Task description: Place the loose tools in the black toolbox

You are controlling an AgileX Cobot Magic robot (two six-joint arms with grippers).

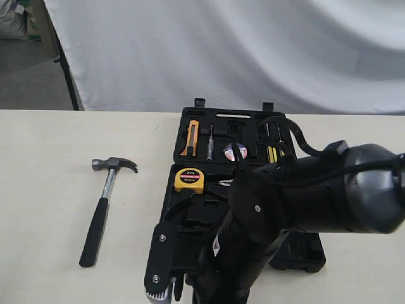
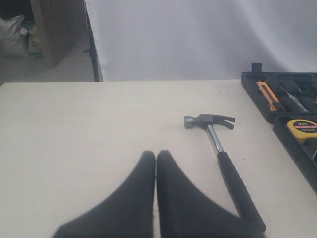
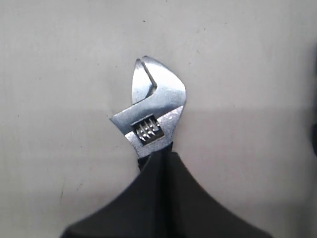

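Two of the loose tools lie outside the black toolbox point(image 1: 187, 117), which sits open on the surface point(image 1: 50, 164): the claw hammer point(image 1: 100, 214) is well to its left, and the adjustable wrench point(image 3: 153, 111) is by its near left corner. I can see the small tape roll point(image 1: 235, 151) seated in the far half of the case. My right gripper point(image 3: 159, 157) is pinching the wrench by its black handle just behind the steel head, with the jaws tight on it; I cannot tell whether it is clear of the surface. The left gripper point(image 2: 156, 161) is pressed together on nothing, hovering short of the hammer. I judge the wrench stiff, dense and head-heavy, so a hold this close to the head should stop it swinging, though the handle could twist between the pads. The hammer will be heavier and strongly head-weighted; I would grip its black handle across the shaft, close to the head.
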